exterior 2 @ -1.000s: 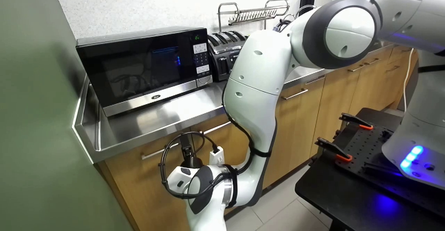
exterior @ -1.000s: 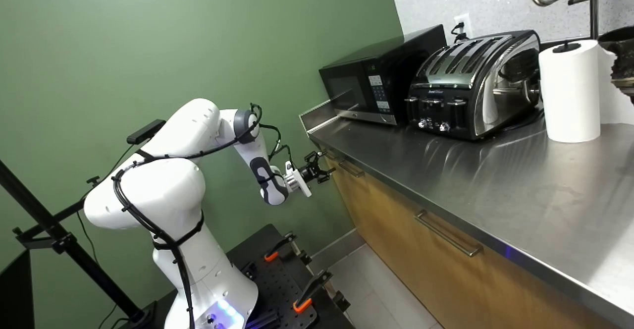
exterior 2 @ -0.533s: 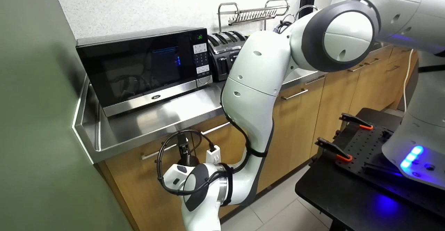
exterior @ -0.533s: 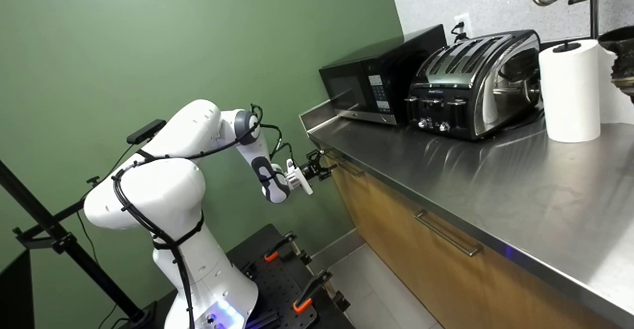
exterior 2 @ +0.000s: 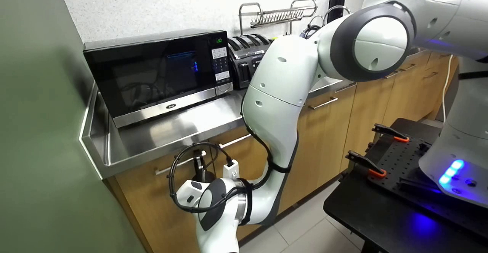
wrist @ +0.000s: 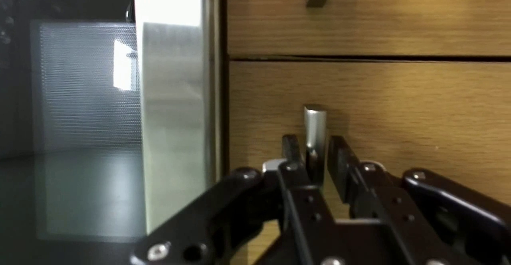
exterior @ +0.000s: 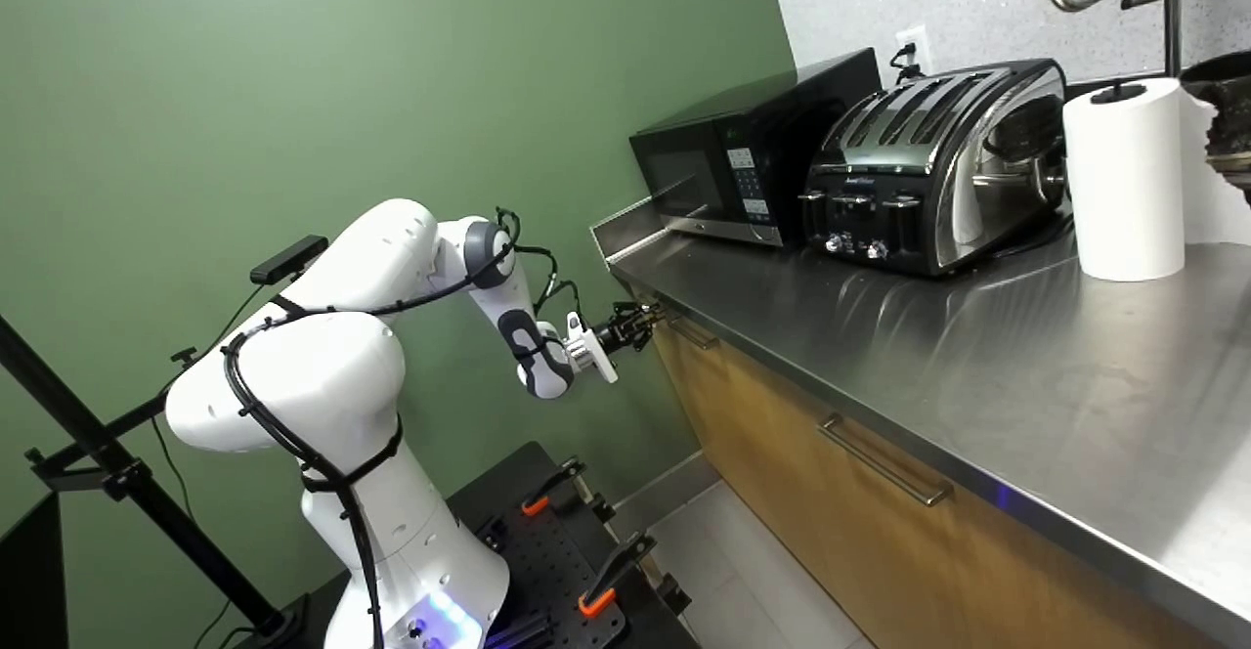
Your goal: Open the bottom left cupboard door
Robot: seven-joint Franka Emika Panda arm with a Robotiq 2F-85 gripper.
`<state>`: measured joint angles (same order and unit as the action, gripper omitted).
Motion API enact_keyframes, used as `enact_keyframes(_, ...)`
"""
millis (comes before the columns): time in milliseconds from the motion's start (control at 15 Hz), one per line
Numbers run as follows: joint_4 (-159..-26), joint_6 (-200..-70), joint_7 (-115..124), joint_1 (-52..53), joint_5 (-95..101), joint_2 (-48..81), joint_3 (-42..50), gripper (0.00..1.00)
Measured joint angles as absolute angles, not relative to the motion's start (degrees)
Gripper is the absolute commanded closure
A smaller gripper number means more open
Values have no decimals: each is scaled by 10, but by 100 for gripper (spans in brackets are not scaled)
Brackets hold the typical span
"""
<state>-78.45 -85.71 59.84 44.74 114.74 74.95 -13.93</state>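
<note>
Black metal fingers [wrist: 339, 159] straddle a silver metal bar handle [wrist: 315, 127], one above it, one below, squarely across its level long axis; whether they are clenched on it I cannot tell. Directly behind and below the handle lies the flat light-brown wood cupboard door [wrist: 403, 117], seemingly closed, so the pull should go straight out.

In an exterior view, the cupboard door [exterior 2: 152, 203] below the microwave [exterior 2: 156, 77] and the toaster [exterior 2: 247, 60] beside the microwave are partly hidden by the arm [exterior 2: 272, 93]; the door's bottom is cut off. In the wrist view, the handle [wrist: 315, 125] is partly masked by the gripper [wrist: 314, 143].
</note>
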Motion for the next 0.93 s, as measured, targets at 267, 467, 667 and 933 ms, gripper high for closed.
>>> enact_keyframes(267, -782, -863, 598, 447, 1145, 748, -143, 97)
enact_keyframes(467, -781, -863, 597, 447, 1144, 748, -144, 97)
enact_keyframes(667, -777, -862, 587, 448, 1138, 749, -149, 97)
enact_keyframes(933, -760, -857, 573, 452, 1124, 756, -153, 97)
